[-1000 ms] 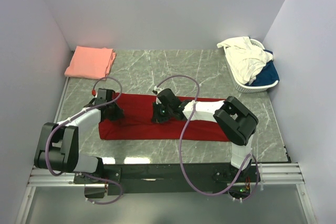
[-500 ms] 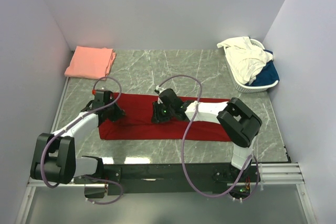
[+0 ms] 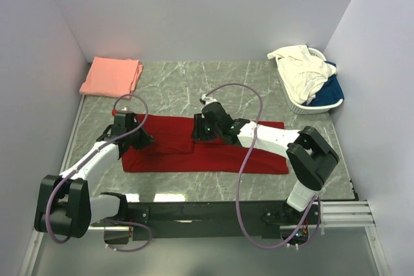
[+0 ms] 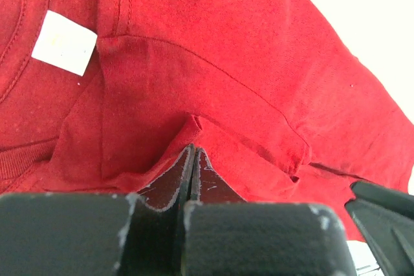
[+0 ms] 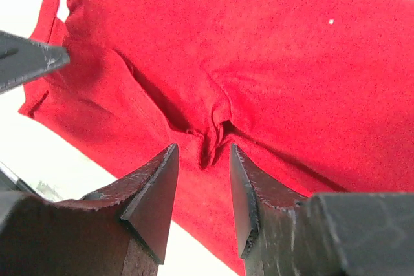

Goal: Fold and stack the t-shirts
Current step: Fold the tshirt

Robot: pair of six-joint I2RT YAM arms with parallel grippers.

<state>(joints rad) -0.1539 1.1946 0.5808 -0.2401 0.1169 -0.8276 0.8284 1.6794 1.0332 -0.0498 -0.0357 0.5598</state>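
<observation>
Right gripper [image 5: 202, 159] has released the red t-shirt [image 3: 194, 161]; left gripper [image 4: 193, 154] pinches it near its white label [image 4: 65, 42].

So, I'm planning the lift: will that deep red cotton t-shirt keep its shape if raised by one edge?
Probably not: the deep red cotton t-shirt puckers softly where the left end effector pinches it, so it should droop. Lying thin and flat, it is likely light.

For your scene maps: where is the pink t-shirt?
Top view: the pink t-shirt lies folded at the far-left corner of the table, beyond the red t-shirt.
</observation>
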